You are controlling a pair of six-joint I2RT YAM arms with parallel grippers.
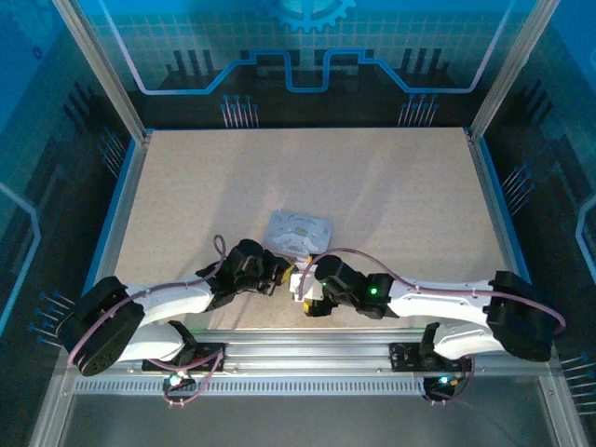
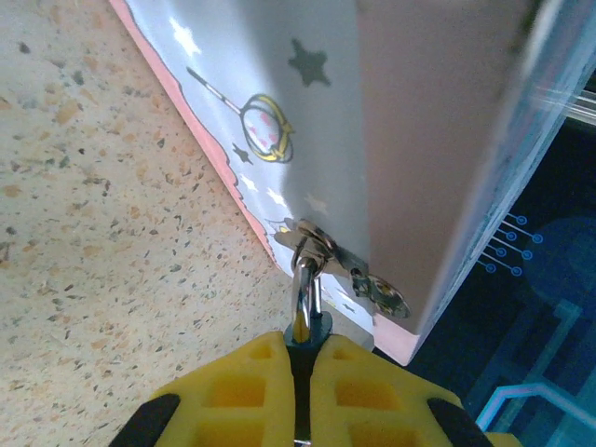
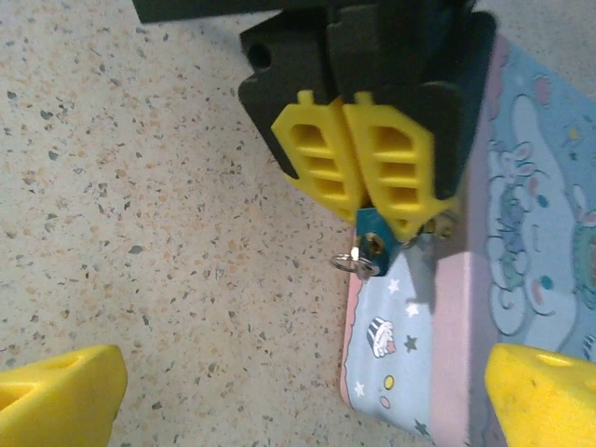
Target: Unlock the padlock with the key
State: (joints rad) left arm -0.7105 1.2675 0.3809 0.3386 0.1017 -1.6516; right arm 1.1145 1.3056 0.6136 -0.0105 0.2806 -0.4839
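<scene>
The left fingers pinch the padlock on the tin by the bench near edge; its key faces the wide-spread right fingers.

The table has a flat, pale beige top flecked with small dark and tan specks. Blue edging runs along its left, right and far sides, and metal rails run along the near edge. One thing lies directly on it: a tin box, about midway across and toward the near edge, turned slightly askew. The tin rests flat, printed in pastel blue and pink with cartoon figures, stars and a cupcake. Its pink bottom rim meets the tabletop.
</scene>
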